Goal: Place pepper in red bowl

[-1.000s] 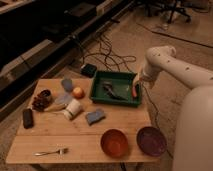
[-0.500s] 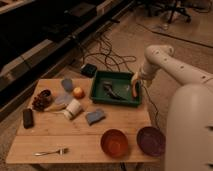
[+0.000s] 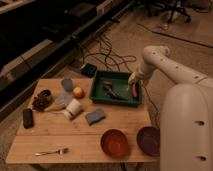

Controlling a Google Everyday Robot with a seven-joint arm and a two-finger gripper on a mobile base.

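The pepper, a small slender red piece, shows at the right edge of the green tray, right under my gripper. The gripper hangs over the tray's right side from the white arm and stands open. I cannot tell whether it touches the pepper. The red bowl, bright orange-red, sits on the wooden table near the front edge, well in front of the tray. It has nothing in it.
A maroon bowl sits right of the red bowl. On the table are an orange fruit, a white cup, a blue sponge, a fork and a black block. A grey tool lies in the tray. Cables cross the floor behind.
The gripper stays over the tray's right side, almost unmoved. My white body fills more of the right side of the view than a second ago.
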